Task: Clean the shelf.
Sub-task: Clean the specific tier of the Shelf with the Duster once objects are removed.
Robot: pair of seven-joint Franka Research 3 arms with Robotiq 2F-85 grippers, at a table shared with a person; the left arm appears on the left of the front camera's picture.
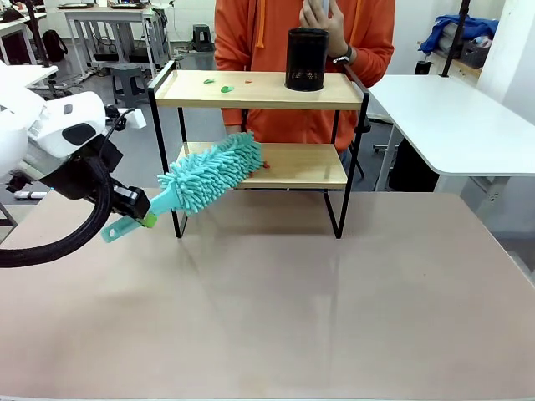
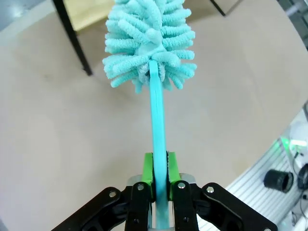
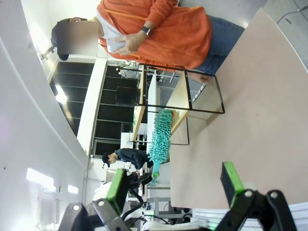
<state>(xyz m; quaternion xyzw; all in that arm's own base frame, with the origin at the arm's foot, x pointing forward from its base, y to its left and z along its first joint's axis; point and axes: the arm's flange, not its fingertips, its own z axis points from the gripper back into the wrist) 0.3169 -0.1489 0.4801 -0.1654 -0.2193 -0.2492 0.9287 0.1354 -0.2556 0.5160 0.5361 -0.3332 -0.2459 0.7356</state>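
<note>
Left edge of tabletop (image 1: pixel 292 317): left arm (image 1: pixel 58 138) comes in low. Left gripper (image 2: pixel 160 169) is clamped tight on the flat handle of a teal duster (image 1: pixel 213 174), green pads pressed to either side of it. A short stub of handle pokes out behind the grip. The duster slants up and to the right, clear of the tabletop.

Fluffy head of the duster lies across the left end of the shelf's lower board, passing in front of the front left leg. Contact with the wood can't be made out. A small reddish bit (image 1: pixel 266 165) sits on that board just beside the duster's tip.

Shelf (image 1: pixel 259 89) stands upright near the far edge of the tabletop, a little left of the middle. On the top board, left part, are two small green scraps (image 1: pixel 226 88) and an orange speck (image 1: pixel 250 81). On its right part is a black mesh cup (image 1: pixel 306 60), upright.

Behind the shelf stands a person in an orange hoodie (image 1: pixel 242 38), one hand (image 1: pixel 324 23) raised at chest height.

Right gripper (image 3: pixel 173 185): jaws spread wide, nothing between them.
</note>
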